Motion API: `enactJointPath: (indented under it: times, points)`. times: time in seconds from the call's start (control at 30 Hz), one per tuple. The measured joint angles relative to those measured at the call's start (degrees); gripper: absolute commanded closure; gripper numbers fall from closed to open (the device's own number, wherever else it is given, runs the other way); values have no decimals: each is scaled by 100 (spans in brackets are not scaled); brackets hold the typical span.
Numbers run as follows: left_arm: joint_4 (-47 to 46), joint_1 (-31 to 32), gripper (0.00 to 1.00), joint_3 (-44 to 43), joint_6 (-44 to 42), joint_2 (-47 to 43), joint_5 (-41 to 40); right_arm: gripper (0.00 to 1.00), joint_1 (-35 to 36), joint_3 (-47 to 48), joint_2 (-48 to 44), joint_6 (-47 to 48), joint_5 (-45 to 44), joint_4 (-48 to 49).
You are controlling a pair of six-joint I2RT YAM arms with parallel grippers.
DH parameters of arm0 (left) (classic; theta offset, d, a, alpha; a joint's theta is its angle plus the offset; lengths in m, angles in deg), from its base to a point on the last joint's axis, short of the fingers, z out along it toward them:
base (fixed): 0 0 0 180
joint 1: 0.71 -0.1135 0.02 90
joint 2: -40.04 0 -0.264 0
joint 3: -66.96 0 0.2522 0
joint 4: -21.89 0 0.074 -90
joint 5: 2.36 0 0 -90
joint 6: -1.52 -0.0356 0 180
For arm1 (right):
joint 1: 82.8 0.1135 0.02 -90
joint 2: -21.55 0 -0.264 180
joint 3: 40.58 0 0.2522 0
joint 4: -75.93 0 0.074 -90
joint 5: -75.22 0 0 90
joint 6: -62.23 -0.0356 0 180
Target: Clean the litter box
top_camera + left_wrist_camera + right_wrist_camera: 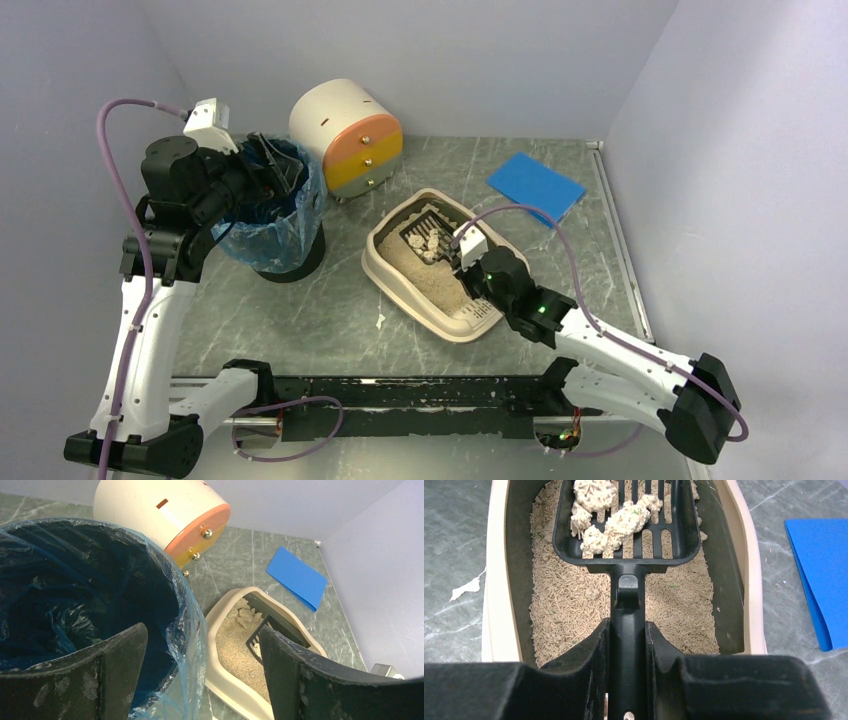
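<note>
Smooth plastic litter box (751, 580), grainy litter (574, 610); crinkled glossy plastic liner (186, 617).

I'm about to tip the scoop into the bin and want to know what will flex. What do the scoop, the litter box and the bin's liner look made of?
Scoop: rigid black plastic with a matte finish, moulded slots and a handle rib.
Litter box: hard beige plastic, smooth, with a rolled rim.
Liner: thin translucent blue plastic film, wrinkled and glossy, so probably flimsy.

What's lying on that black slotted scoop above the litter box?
Several pale clumps of litter rest on the scoop, whose handle the right fingers clamp. Loose pellet litter fills the litter box below. The slots under the clumps are covered.
</note>
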Motion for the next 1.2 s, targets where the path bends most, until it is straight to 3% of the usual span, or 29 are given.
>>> enactJointPath:
  times: [0.27, 0.5, 0.83, 1.2]
  points:
    - [33, 2, 7, -4, 26, 4, -271, 100, 66, 319, 240, 85, -24, -339]
    - [85, 7, 6, -28, 369, 13, -999, 100, 68, 1366, 391, 170, 48, -660]
    - [74, 9, 10, -96, 717, -96, -1010, 100, 68, 2306, 625, 197, 385, -861]
    - [55, 9, 6, -376, 669, -302, -968, 100, 162, 3646, 1449, 214, 688, -1069]
